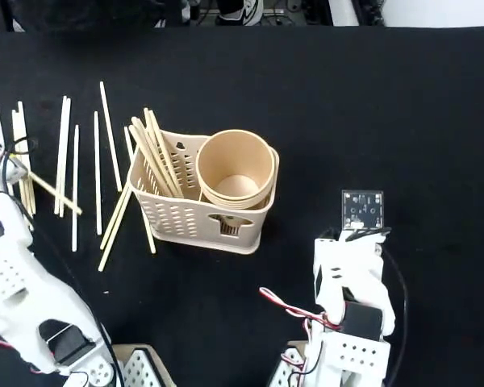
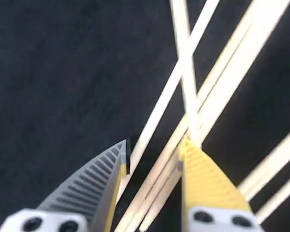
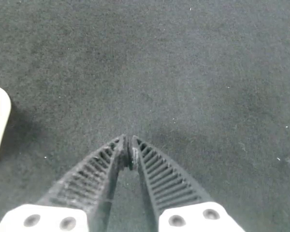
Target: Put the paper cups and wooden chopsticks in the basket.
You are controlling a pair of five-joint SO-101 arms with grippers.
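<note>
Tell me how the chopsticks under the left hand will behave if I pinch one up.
Thin and straight, the chopsticks look stiff and light. Several lie packed, one crossing the rest, inside the open left hand, so a pinch may catch more than one. On the flat black cloth they'd probably slide or roll if nudged.

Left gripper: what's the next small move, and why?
Probably close the left gripper on the pale wooden chopsticks lying between its open jaws on the black cloth, then lift. More of them lie outside the beige perforated plastic basket, which already holds the paper cups.
</note>
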